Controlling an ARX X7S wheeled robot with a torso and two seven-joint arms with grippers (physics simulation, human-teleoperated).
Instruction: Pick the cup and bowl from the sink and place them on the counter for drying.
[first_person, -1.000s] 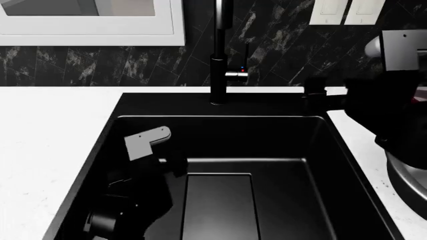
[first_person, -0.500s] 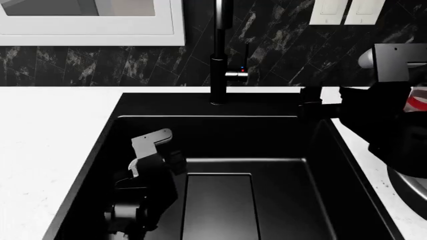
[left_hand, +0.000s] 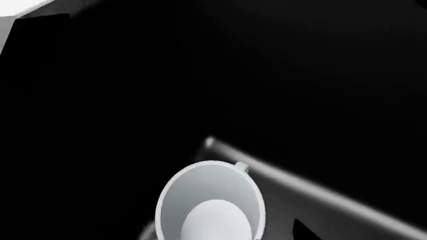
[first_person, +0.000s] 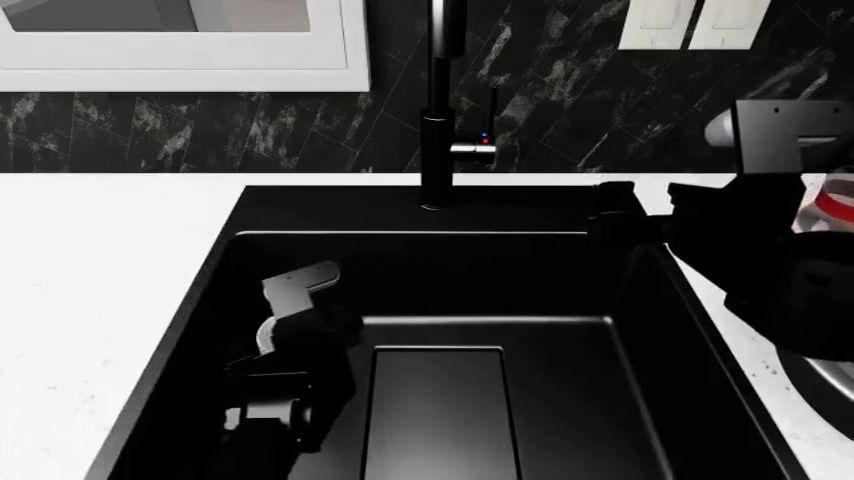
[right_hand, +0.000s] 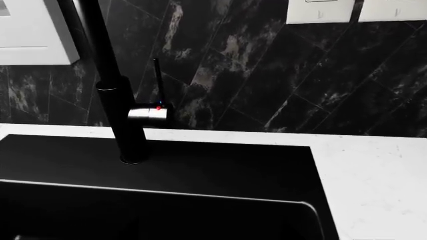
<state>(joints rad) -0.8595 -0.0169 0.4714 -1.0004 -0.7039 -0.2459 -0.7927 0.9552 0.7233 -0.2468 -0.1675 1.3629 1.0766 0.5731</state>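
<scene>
The white cup (left_hand: 210, 207) fills the near part of the left wrist view, its mouth toward the camera, right at my left gripper's jaws. The black fingers do not show against the black sink (first_person: 561, 290), so their grip is unclear. In the head view my left gripper (first_person: 340, 325) is low in the basin's left half and partly hides the cup. The steel bowl (first_person: 837, 374) rests on the white counter (first_person: 107, 260) at the right, mostly hidden by my right arm. My right gripper (first_person: 611, 212) hovers empty over the basin's right rear corner, fingers apart.
The tall black faucet (first_person: 441, 110) stands behind the basin and also shows in the right wrist view (right_hand: 113, 85). The flat drain panel (first_person: 441, 415) lies in the basin floor. A red-labelled bottle (first_person: 835, 205) stands on the counter behind my right arm.
My left arm has swung rightward and turned its wrist inside the basin. My right arm has moved left toward the basin's right rim and now covers more of the bowl.
</scene>
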